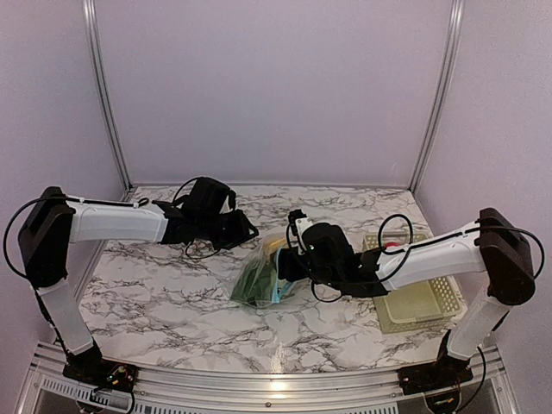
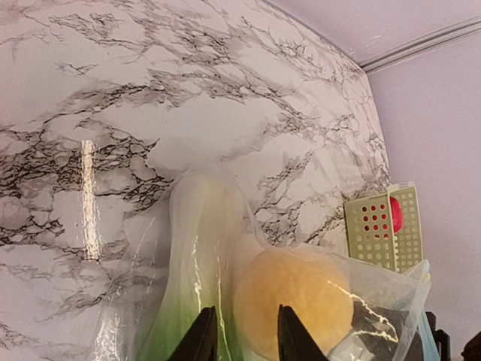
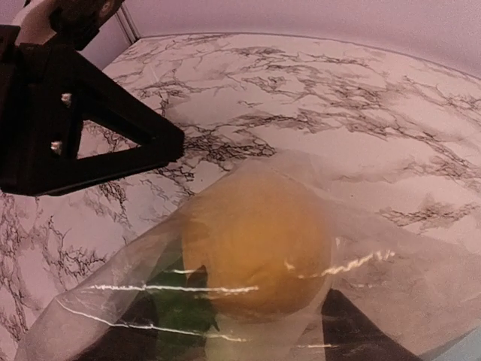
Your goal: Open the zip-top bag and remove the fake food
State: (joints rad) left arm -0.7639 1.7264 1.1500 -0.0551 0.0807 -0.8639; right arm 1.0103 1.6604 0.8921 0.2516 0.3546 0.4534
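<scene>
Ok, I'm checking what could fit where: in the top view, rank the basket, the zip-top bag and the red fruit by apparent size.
1. basket, largest even though partly hidden
2. zip-top bag, somewhat smaller
3. red fruit in the basket, by far the smallest

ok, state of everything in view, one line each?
zip-top bag: food inside; zipper open or shut, cannot tell.
yellow-orange fruit: inside the bag.
green vegetable: inside the bag.
red piece: out of the bag, in the basket.
left pincer: open, beside the bag.
right pincer: at the bag; open.
</scene>
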